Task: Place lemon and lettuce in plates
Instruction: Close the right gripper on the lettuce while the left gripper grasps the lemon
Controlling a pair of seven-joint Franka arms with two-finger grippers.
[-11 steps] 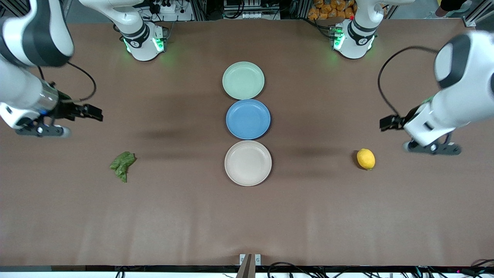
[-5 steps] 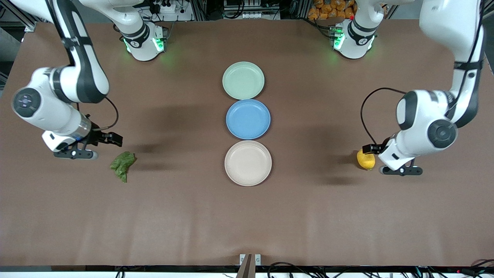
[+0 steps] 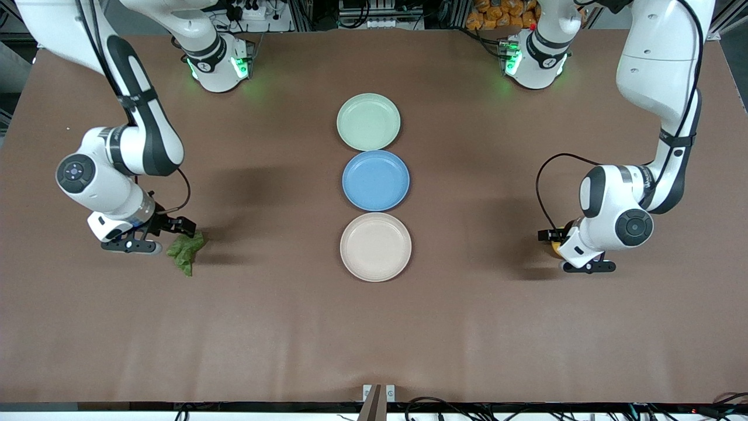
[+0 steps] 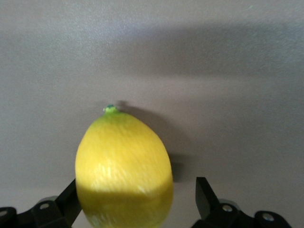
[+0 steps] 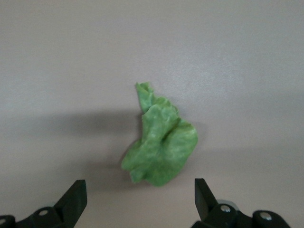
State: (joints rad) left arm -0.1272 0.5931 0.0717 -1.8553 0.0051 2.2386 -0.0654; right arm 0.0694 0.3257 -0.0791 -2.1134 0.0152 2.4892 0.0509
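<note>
The yellow lemon (image 4: pixel 123 166) lies on the table toward the left arm's end, and only a sliver of it (image 3: pixel 553 250) shows in the front view. My left gripper (image 3: pixel 564 254) is low over it and open, with the lemon between its fingers (image 4: pixel 205 194). The dark green lettuce (image 3: pixel 186 251) lies toward the right arm's end. My right gripper (image 3: pixel 149 245) is open and still well above the table near it. In the right wrist view the lettuce (image 5: pixel 161 149) lies just ahead of the fingers (image 5: pixel 76 194). The mint green plate (image 3: pixel 368 121) and the beige plate (image 3: pixel 376 247) are empty.
A blue plate (image 3: pixel 376 180) sits between the two other plates in a row down the table's middle. The green plate is farthest from the front camera and the beige one nearest. Brown table surface lies all around.
Both arms have come down toward the table. The left gripper moved onto the lemon, which it now mostly hides. The right gripper moved down toward the lettuce.
</note>
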